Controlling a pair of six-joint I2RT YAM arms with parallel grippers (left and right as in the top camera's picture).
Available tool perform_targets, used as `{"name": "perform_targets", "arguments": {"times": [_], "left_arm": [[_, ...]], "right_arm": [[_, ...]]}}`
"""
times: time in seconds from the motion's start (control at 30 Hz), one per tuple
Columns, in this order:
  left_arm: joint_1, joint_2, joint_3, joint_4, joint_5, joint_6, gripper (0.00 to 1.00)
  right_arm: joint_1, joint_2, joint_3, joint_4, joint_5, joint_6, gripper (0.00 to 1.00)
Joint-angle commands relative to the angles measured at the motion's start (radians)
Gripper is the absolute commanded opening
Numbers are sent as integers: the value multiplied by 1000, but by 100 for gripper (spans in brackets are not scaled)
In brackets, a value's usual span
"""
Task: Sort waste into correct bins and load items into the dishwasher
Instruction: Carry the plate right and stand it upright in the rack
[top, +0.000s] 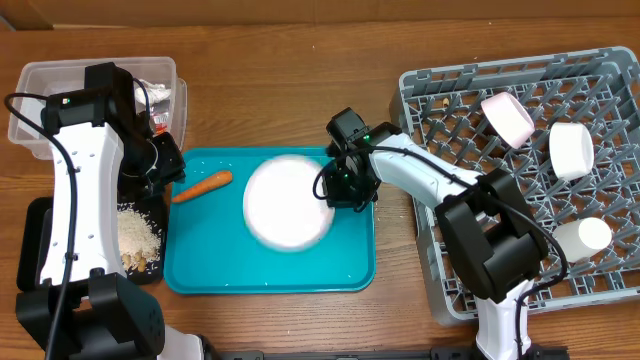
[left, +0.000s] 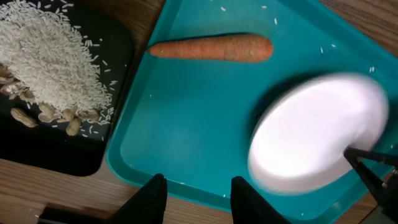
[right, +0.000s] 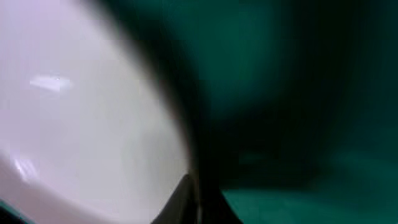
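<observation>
While plate (top: 288, 202) lies over teal tray (top: 200, 270) | right pincer (top: 334, 190) clamps its rim | left pincer (left: 199, 186) parted

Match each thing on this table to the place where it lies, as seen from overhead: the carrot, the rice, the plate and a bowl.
Things:
1. carrot
2. rice
3. plate
4. bowl

Places:
A. in the grey rack
B. on the teal tray, around its middle
C. on the black tray
D. on the teal tray, by its upper left corner

Pairs: 1-D, 2-C, 3-B, 4-A.
</observation>
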Motion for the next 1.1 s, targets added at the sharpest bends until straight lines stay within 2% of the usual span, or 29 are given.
{"name": "perform_targets", "arguments": {"times": [0.0, 0.2, 0.37, 0.5, 0.6, 0.67, 0.73, 0.8, 1.07], "left_arm": [[-1, -8, 14, -1, 1, 20, 36], [-1, -8, 14, -3, 0, 20, 36], [-1, -8, 14, 0, 1, 20, 36], [-1, -8, 14, 1, 1, 20, 36], [-1, -8, 14, 4, 1, 20, 37], [-1, -8, 14, 7, 1, 20, 37], [-1, -8, 14, 9, 1, 20, 37], [-1, -8, 14, 10, 1, 20, 37], [-1, -8, 14, 15, 1, 20, 36]], "right_arm": [[-6, 10, 13, -12, 6, 2, 4], [-94, -55, 110, -134, 100, 0, 4], [-172, -212, 220, -261, 261, -63, 4], [-201, -380, 250, -292, 489, -164, 4], [-200, -476, 249, -298, 795, -193, 4], [-200, -512, 246, -313, 1048, -122, 4], [-202, -522, 245, -362, 1318, 52, 4], [-207, -520, 237, -390, 1462, 156, 4], [-232, -517, 92, -276, 1499, 166, 4]]}}
